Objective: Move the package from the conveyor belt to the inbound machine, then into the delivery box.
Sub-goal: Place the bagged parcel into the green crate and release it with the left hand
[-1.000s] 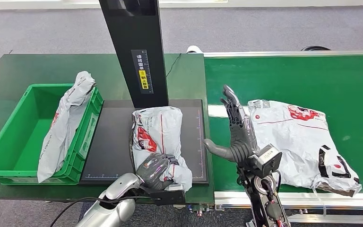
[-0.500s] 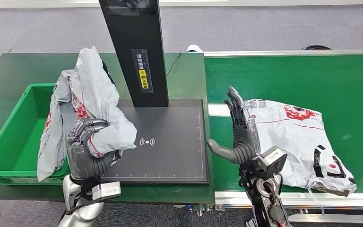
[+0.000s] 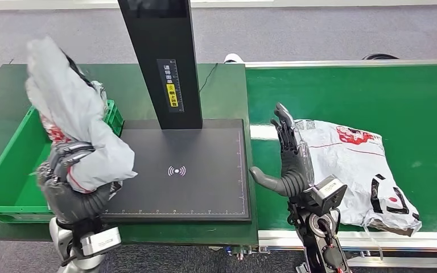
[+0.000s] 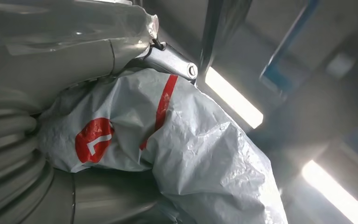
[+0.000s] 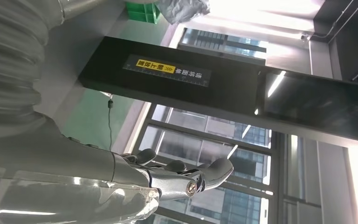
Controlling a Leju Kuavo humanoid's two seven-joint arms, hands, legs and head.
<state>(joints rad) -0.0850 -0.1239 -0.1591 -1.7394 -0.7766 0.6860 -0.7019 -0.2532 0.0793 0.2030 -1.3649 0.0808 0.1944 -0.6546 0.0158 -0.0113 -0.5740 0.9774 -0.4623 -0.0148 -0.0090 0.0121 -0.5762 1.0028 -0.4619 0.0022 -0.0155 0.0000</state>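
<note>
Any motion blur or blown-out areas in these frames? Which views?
Head view: the grey package in the left hand is smeared at its top by motion; the right hand and the package on the conveyor belt are sharp. Left wrist view: package sharp, background soft, ceiling lights clipped. Right wrist view: top edge and ceiling lights blown out; scanner column readable.
</note>
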